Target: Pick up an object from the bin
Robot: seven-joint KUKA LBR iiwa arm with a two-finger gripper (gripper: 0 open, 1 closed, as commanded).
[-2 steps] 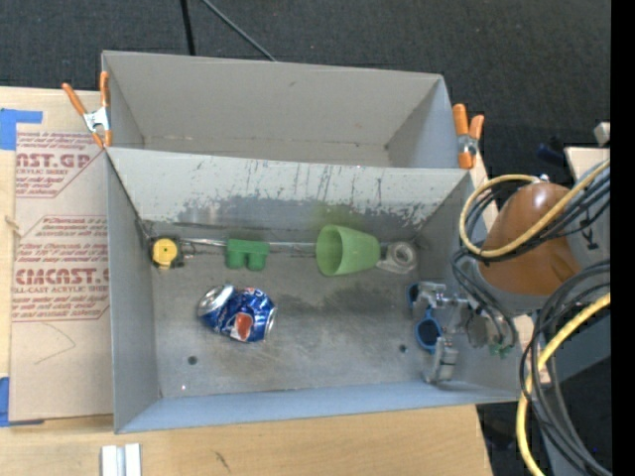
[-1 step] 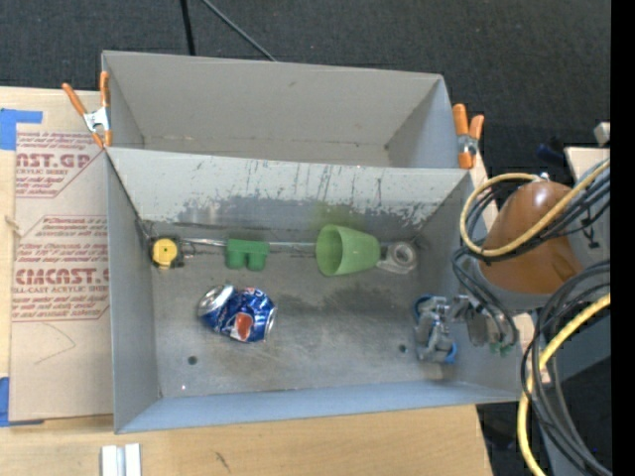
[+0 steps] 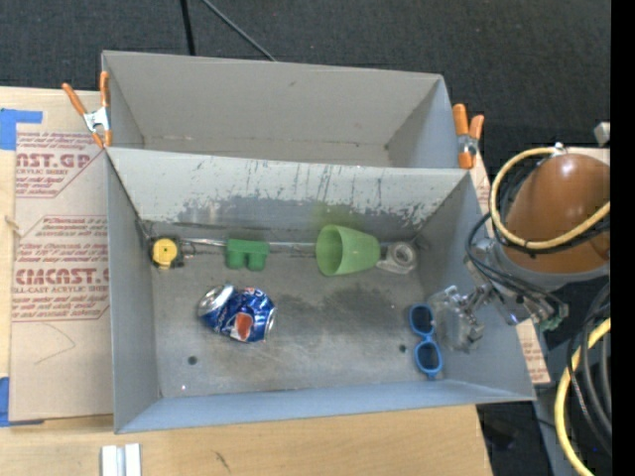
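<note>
Blue sunglasses [image 3: 426, 340] lay near the right front corner of the bin [image 3: 337, 337], with the jaws just beside them, rightward (spread or pressed together: could not be told). Recommended: centre over the bridge, descend straight, and keep clear of the right wall.

A small pair of blue sunglasses [image 3: 425, 342] lies flat on the grey bin [image 3: 298, 365] floor, near its near right corner.
</note>
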